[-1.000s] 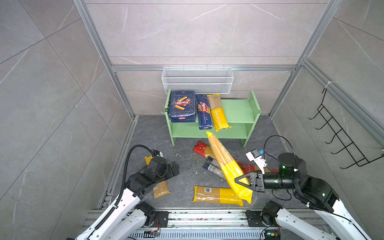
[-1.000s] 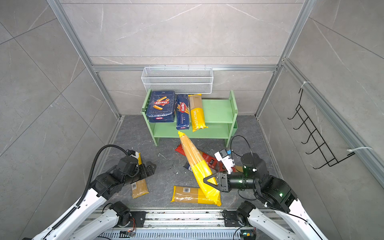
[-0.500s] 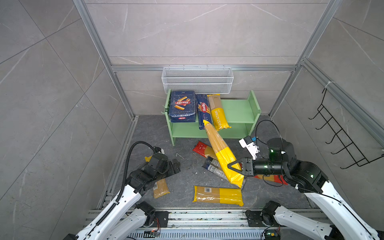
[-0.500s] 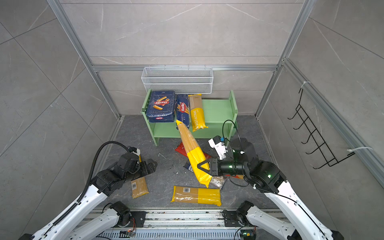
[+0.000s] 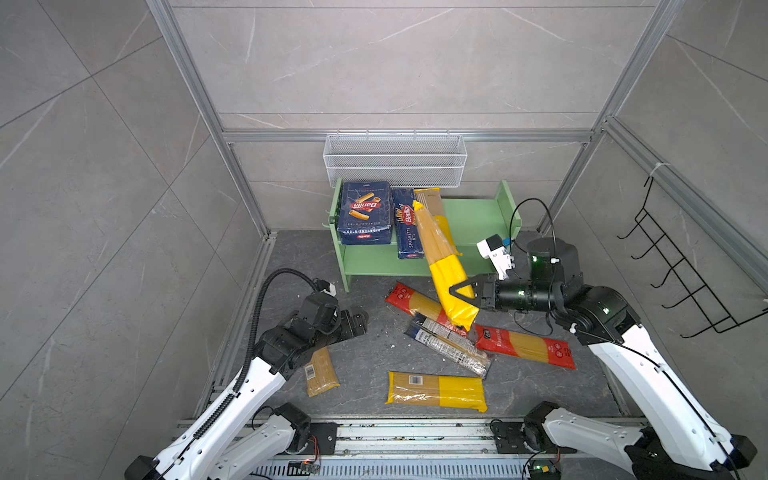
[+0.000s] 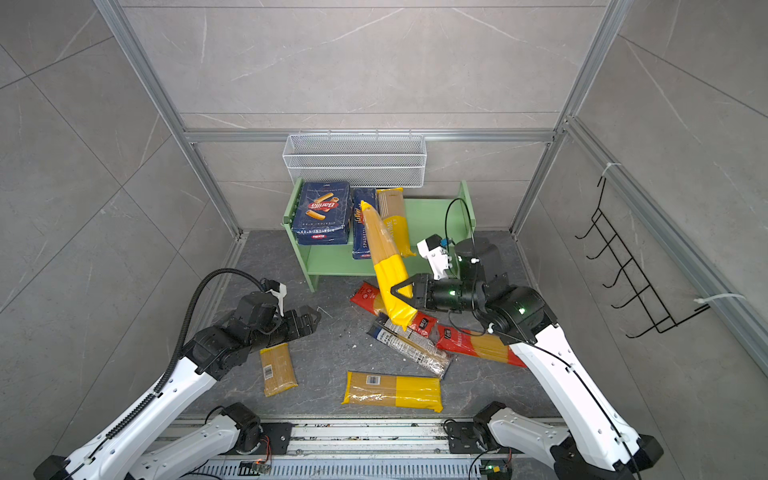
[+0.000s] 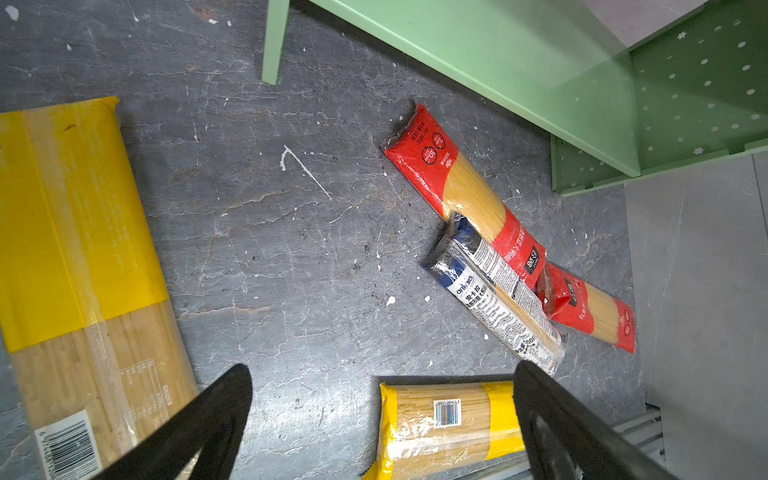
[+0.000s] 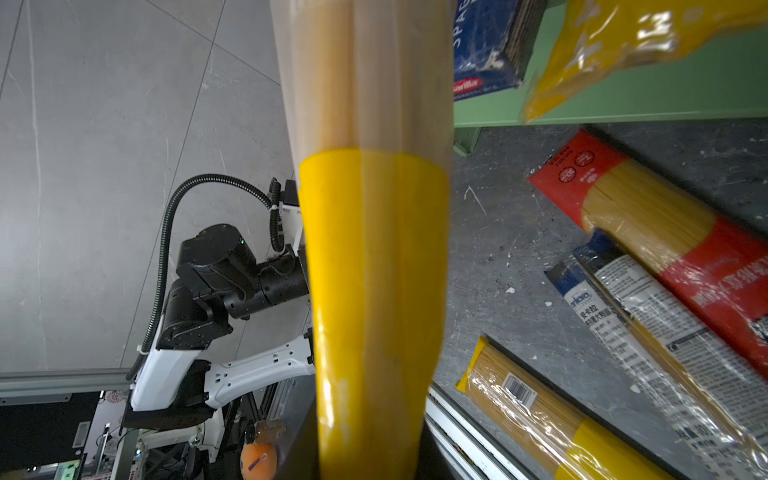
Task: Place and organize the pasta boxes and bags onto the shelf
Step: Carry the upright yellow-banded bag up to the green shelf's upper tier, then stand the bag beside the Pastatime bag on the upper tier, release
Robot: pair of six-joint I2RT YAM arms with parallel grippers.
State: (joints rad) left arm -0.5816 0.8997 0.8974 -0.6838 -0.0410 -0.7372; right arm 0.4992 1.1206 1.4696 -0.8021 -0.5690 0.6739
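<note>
right gripper clamped on yellow-and-clear bag — bag slants, clear end pointing 11 o'clock toward shelf | left gripper spread wide at 8 o'clock | pasta boxes on shelf top — 9 o'clock end

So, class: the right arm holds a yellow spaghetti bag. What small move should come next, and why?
Probably swing it slightly right and lower it onto the top tier. The right gripper is shut on the held bag, whose upper end tilts toward the spaghetti box, while the shelf is bare right of the shelved yellow bag.
</note>
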